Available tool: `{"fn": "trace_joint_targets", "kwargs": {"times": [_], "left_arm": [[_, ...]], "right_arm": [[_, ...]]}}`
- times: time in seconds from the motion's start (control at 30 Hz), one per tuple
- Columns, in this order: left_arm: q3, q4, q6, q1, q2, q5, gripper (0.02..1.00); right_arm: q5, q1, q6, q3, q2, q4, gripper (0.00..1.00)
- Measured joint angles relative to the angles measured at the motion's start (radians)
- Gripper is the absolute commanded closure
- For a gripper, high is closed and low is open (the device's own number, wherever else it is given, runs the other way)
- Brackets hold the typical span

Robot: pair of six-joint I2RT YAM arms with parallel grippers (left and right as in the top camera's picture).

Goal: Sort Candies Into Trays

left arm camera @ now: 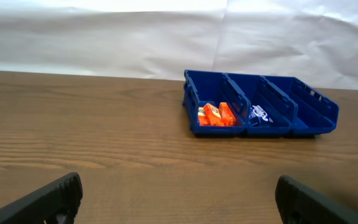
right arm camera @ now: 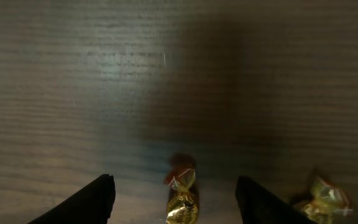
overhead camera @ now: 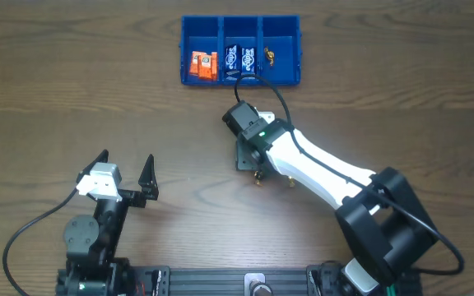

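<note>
A blue three-compartment tray (overhead camera: 239, 29) sits at the table's far middle. Its left bin holds orange candies (overhead camera: 202, 67), its middle bin blue-and-white candies (overhead camera: 241, 59), and its right bin a gold candy (overhead camera: 270, 56). My right gripper (overhead camera: 249, 158) hangs low over the table centre, open. A gold-wrapped candy (right arm camera: 182, 202) lies between its fingers (right arm camera: 86, 202) in the right wrist view, untouched. A second gold candy (right arm camera: 325, 199) lies just beside it. My left gripper (overhead camera: 126, 170) stands open near the front left, holding nothing.
In the left wrist view the tray (left arm camera: 316, 118) stands far off across bare wood, with the orange candies (left arm camera: 216, 114) in its nearest bin. A white wall backs the table. The right arm's black cable (overhead camera: 262, 82) loops just in front of the tray.
</note>
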Motion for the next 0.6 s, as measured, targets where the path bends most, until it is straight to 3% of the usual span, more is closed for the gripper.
{"fn": "trace_joint_targets", "kwargs": {"times": [0.33,0.6], "left_arm": [[0.000,0.000,0.000,0.000,0.000,0.000,0.020],[0.000,0.000,0.000,0.000,0.000,0.000,0.020]], "right_arm": [[-0.045,0.000,0.035,-0.035,0.040,-0.014,0.481],[-0.049,0.000,0.058,-0.035,0.042,-0.025,0.509]]}}
